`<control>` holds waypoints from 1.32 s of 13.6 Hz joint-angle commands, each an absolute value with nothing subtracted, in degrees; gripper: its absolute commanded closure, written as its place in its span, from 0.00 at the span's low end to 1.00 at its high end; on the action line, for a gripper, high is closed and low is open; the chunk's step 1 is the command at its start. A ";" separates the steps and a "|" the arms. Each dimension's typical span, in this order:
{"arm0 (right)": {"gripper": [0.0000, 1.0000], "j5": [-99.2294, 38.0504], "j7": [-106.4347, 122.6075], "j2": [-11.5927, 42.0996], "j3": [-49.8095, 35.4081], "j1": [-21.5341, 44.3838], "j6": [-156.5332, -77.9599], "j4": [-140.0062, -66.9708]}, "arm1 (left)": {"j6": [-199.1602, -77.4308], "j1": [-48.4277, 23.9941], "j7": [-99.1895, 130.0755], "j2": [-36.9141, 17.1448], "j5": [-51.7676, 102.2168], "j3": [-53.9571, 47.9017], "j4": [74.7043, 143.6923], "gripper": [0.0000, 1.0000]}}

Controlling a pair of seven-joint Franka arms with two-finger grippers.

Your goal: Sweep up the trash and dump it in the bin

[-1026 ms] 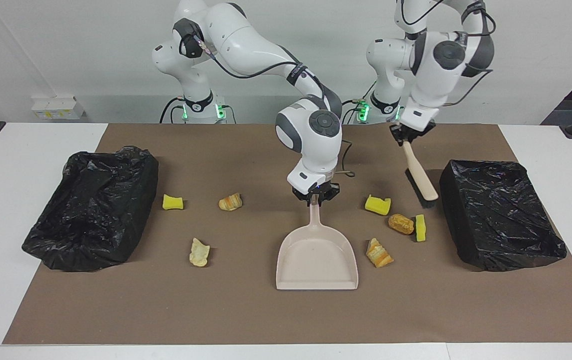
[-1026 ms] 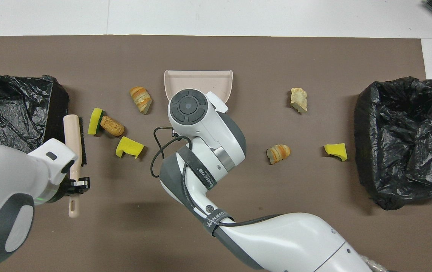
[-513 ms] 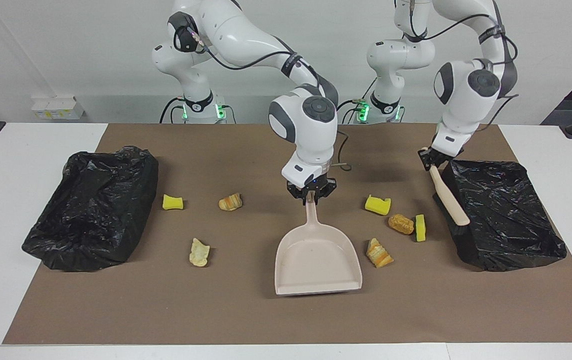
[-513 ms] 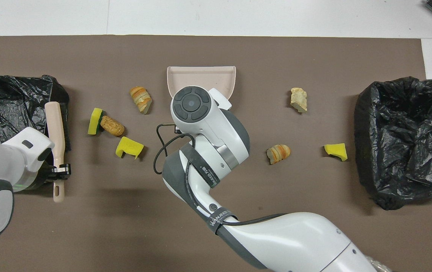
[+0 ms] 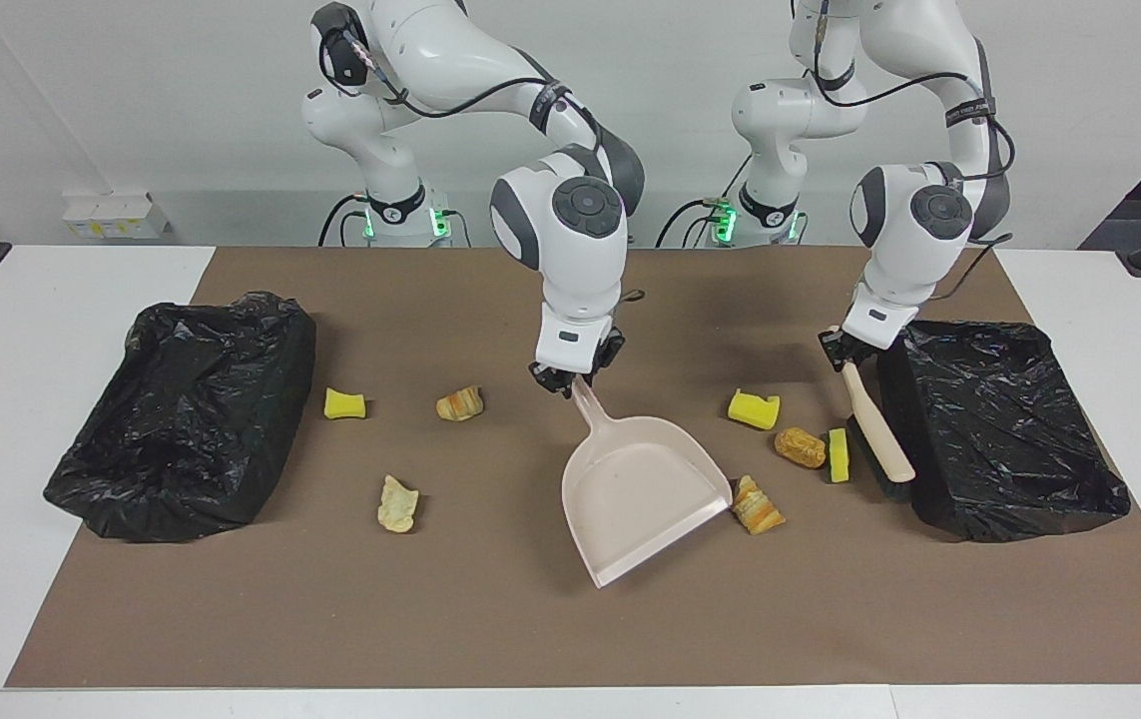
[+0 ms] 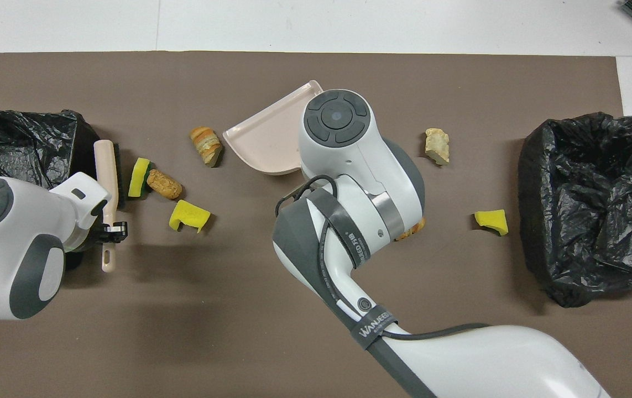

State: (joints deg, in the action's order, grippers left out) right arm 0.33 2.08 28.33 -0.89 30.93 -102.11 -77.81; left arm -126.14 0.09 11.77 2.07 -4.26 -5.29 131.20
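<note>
In the facing view, the right gripper (image 5: 564, 379) has its fingers clamped on the dustpan (image 5: 642, 494), empty, its edge touching a bread lump (image 5: 758, 504). The overhead view shows the left gripper (image 6: 110, 231) clamped on the brush (image 6: 106, 174) beside a bin (image 6: 11, 143).

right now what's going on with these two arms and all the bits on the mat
The right gripper holds the beige dustpan by its handle, the pan angled so its open edge faces a striped bread lump. The left gripper holds a hand brush beside the black-lined bin at the left arm's end, its bristles next to a green-backed sponge piece. None of the scraps is in the pan yet. A second lined bin sits at the right arm's end.
</note>
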 commanded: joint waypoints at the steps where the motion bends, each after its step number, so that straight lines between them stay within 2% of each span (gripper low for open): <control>1: 1.00 -0.53 13.40 25.31 -1.23 29.45 -99.16 -81.03 | -125.68 -2.37 13.53 2.37 -5.27 -5.10 130.61 1.00; 7: 1.00 2.98 40.30 22.50 -1.14 27.16 -100.28 -87.79 | -125.42 -11.84 22.65 2.20 -4.57 -5.19 131.13 1.00; 11: 1.00 5.97 55.42 18.81 -1.06 26.02 -110.28 -98.59 | -125.24 -14.59 25.48 2.29 -2.64 -5.27 131.04 1.00; 18: 1.00 11.07 56.87 19.25 -1.23 26.89 -111.62 -100.02 | -124.98 -14.68 25.58 2.37 -2.64 -5.27 131.13 1.00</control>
State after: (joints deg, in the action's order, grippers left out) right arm 10.04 54.90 20.73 -0.96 26.90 -110.60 -97.50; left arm -125.95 -14.01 25.01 2.04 -3.16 -5.86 131.23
